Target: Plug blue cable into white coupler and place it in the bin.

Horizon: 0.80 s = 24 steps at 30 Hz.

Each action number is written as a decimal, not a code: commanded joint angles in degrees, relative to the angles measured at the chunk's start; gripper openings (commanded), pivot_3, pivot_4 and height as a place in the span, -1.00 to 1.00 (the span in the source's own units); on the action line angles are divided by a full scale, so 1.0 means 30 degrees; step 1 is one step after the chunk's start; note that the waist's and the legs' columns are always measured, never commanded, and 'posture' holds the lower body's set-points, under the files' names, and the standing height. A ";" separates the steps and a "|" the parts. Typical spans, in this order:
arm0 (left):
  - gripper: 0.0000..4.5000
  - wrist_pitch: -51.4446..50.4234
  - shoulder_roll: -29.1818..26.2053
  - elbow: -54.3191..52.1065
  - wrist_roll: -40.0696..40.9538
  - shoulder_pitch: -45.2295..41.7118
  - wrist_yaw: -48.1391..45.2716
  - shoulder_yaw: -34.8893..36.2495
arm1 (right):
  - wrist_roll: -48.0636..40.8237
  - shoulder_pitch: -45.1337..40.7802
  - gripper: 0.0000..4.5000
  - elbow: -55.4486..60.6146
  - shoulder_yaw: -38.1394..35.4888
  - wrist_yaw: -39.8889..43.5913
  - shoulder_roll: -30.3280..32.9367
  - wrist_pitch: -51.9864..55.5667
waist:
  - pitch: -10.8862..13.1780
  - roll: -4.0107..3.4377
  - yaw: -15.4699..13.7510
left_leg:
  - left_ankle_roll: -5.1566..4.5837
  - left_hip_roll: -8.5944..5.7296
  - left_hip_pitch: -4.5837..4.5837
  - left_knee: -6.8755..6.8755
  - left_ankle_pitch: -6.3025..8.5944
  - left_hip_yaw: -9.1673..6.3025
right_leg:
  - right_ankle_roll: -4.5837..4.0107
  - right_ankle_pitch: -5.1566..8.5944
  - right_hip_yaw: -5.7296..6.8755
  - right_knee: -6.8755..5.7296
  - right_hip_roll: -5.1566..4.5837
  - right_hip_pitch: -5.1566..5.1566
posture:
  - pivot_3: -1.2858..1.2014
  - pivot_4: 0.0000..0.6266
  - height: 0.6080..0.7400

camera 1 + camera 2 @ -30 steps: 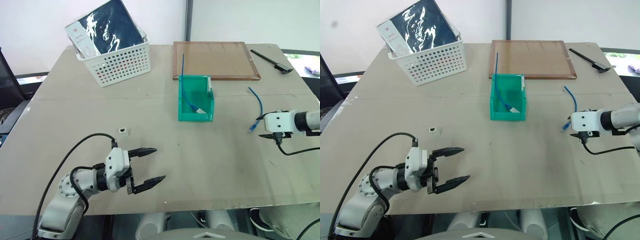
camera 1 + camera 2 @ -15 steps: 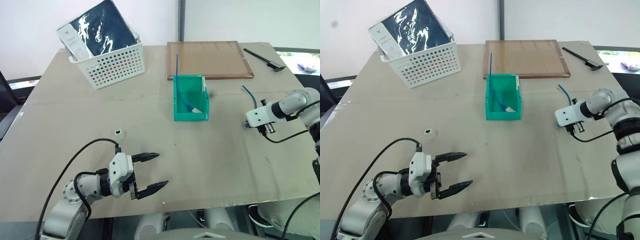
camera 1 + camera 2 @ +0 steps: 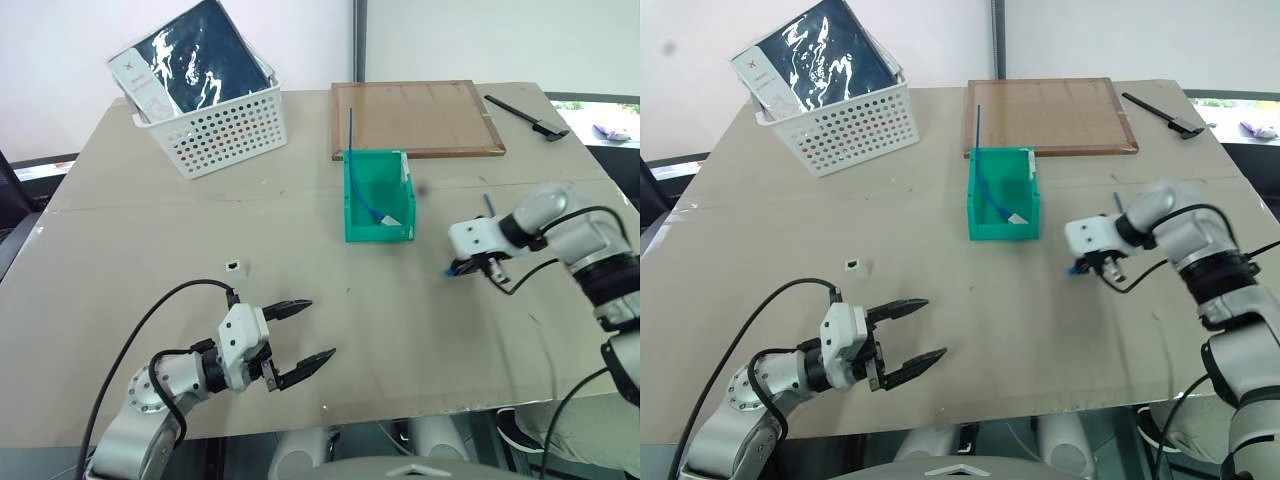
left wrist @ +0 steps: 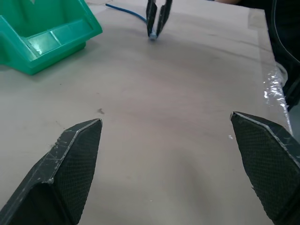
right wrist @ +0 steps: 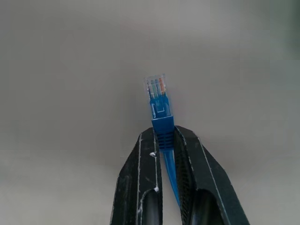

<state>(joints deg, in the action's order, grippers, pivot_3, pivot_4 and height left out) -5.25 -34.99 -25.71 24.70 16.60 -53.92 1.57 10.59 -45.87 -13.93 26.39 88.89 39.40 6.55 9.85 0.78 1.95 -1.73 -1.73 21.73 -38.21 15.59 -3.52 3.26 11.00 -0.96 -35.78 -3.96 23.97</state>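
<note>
Right wrist view: blue cable (image 5: 160,115) is pinched by right gripper (image 5: 167,154), plug protruding | white coupler (image 3: 232,266) lies well leftward, nearer wide-spread, empty left gripper (image 3: 302,338).

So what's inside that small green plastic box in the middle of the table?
Inside the teal-green plastic bin a thin blue cord sticks up over the back wall, ending near something small and whitish on its floor. The front wall hides the nearest floor.

The bin (image 3: 379,215) sits mid-table (image 3: 400,320), the white coupler (image 3: 233,266) nearer and left, basket (image 3: 215,125) far-left.
</note>
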 commanded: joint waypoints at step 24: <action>1.00 -0.3151 -0.1419 0.2805 -0.2489 -0.6579 -0.0021 -0.2553 | -0.6686 0.8602 0.86 1.2654 -0.7833 -0.6430 -0.3146 0.7120 | -0.0024 -0.0006 -0.0471 | 0.0059 -0.0042 0.0075 0.0000 0.0012 -0.0076 | 0.0017 -0.0009 0.0071 0.0022 0.0090 0.0035 | 0.03 -0.52 1.00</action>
<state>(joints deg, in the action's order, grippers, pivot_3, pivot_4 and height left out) -14.67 -39.43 -17.26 17.74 -2.05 -53.42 -5.68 -6.90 -23.25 19.74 7.38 71.44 28.77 29.86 9.78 0.77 0.54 -1.56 -1.85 21.94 -38.20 15.63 -3.71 3.32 10.97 -0.79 -35.74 -3.68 24.07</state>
